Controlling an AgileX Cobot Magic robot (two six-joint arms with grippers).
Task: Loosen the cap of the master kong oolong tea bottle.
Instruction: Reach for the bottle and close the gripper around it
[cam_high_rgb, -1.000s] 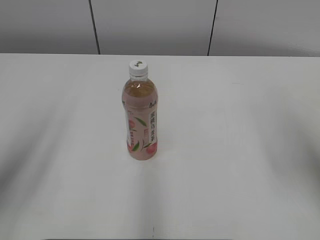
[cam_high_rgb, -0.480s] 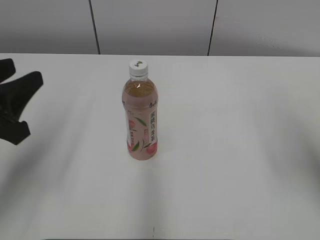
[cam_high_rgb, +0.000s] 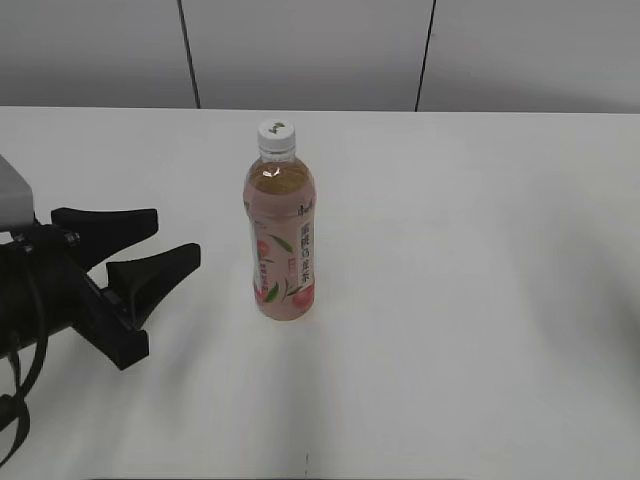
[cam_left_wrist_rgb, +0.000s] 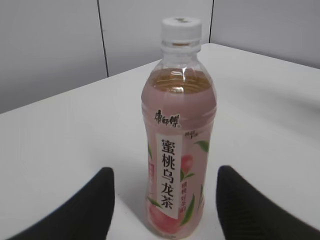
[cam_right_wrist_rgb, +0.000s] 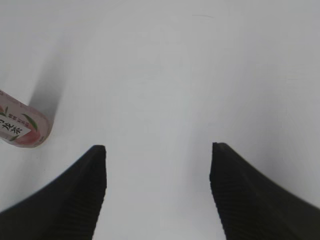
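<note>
Nearby, left gripper's fingers (cam_high_rgb: 150, 250) apart beside upright master kong oolong tea bottle (cam_high_rgb: 279, 235).

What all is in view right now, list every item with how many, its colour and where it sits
master kong oolong tea bottle: one, clear with amber tea and pink peach label, upright near the table's middle.
cap: one, white, screwed on the bottle's top.
table: one, white, under everything.
wall panels: light grey with dark seams, behind the table.
left hand: one, black, open, left of the bottle, not touching it.
right hand: one, black, open over bare table, seen only in its wrist view.
</note>
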